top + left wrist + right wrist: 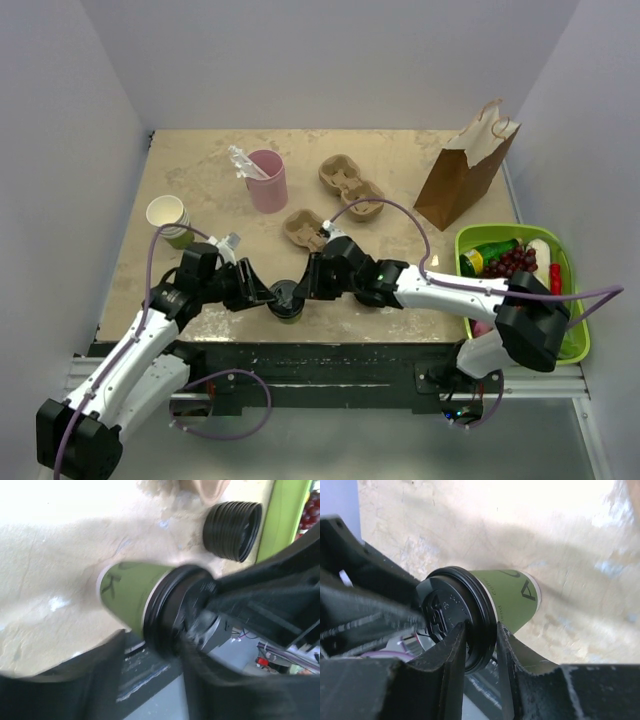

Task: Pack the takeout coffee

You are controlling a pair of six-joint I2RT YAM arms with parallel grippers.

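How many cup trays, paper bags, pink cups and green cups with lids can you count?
Cardboard cup trays: 2
Brown paper bag: 1
Pink tumbler: 1
Green cup with black lid: 1
Total: 5

The top camera is looking down from above and behind the arm bases, taking in the whole table (200, 165). Both wrist cameras are sitting very near the takeout coffee (287, 300) (132, 597) (512, 597), seemingly facing it from opposite sides.
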